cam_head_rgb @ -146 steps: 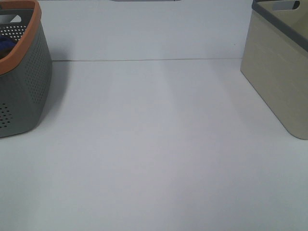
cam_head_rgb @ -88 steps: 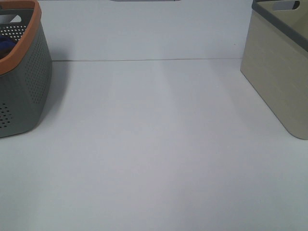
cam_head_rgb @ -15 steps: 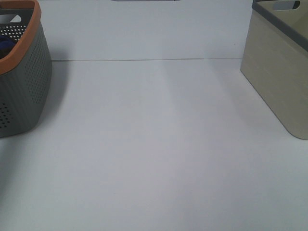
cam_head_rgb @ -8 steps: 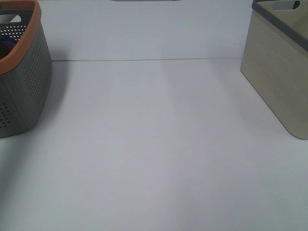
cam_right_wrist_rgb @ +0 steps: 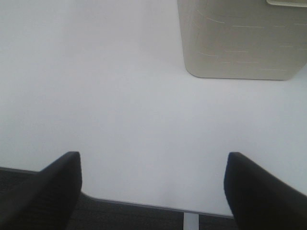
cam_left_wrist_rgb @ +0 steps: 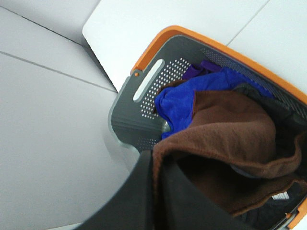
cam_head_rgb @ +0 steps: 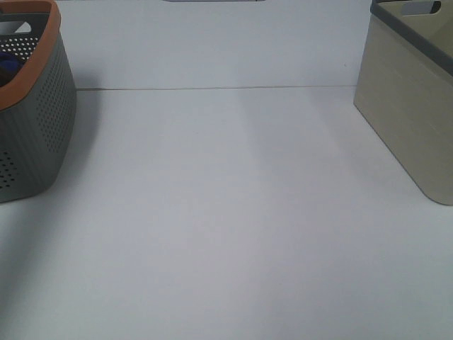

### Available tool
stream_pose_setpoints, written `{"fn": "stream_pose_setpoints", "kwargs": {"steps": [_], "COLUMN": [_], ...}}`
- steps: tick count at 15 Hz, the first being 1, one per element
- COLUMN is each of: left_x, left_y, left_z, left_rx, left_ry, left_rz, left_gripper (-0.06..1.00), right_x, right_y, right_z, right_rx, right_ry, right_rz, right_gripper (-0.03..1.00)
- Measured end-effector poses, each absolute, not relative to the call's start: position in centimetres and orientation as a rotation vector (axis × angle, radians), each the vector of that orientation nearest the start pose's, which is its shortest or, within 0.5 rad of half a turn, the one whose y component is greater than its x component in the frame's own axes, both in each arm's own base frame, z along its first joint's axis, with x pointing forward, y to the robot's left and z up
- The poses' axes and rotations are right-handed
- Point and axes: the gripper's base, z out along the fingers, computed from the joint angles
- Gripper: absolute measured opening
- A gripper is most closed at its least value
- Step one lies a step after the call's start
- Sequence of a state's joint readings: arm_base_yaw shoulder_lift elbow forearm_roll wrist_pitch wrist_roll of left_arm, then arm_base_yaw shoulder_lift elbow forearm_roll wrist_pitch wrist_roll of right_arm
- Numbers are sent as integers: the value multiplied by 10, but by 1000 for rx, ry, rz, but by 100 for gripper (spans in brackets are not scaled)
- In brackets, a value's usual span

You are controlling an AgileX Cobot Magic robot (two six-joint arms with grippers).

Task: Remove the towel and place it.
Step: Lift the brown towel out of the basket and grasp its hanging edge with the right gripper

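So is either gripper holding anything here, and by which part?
The left gripper has its jaws shut on the towel, pinching a raised fold near one edge. The rest drapes into the basket. The right gripper is open and holds nothing.

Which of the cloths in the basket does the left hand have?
The dark reddish-brown soft towel, pinched between the left hand's fingers; the bright blue cloth and purple cloth lie behind it.

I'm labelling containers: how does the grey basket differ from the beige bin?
The grey basket has perforated walls and an orange rim; the beige bin has solid walls and a dark grey rim. The grey basket holds the towel and a blue cloth; the beige bin's inside is mostly hidden. Both have a handle slot.
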State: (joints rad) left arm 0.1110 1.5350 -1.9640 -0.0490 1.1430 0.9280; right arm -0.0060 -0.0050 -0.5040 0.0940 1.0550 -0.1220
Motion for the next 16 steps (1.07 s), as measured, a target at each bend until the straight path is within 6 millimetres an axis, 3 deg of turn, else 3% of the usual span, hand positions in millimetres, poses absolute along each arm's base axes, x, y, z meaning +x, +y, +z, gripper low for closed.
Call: {"fn": "stream_pose_setpoints", "kwargs": {"steps": [2, 4, 8, 12, 14, 16], "left_x": [293, 265, 241, 233, 236, 246], "left_y": [25, 11, -7, -22, -38, -69], "left_z": [509, 534, 560, 573, 569, 558], "left_rx": [879, 946, 984, 1005, 1122, 1271], "left_ry": [2008, 1821, 1576, 1437, 1388, 1304], "left_rz": [491, 457, 392, 263, 217, 159], "left_gripper": [0, 0, 0, 0, 0, 0], "right_x": [-6, -6, -6, -3, 12, 35], "right_y": [7, 7, 8, 14, 22, 35], "right_z": [279, 279, 279, 291, 298, 311], "right_rx": [-122, -122, -122, -133, -207, -337], "right_ry": [2023, 2023, 2022, 1960, 1985, 1978], "right_rz": [31, 31, 38, 129, 208, 337], "right_gripper": [71, 71, 71, 71, 71, 71]}}
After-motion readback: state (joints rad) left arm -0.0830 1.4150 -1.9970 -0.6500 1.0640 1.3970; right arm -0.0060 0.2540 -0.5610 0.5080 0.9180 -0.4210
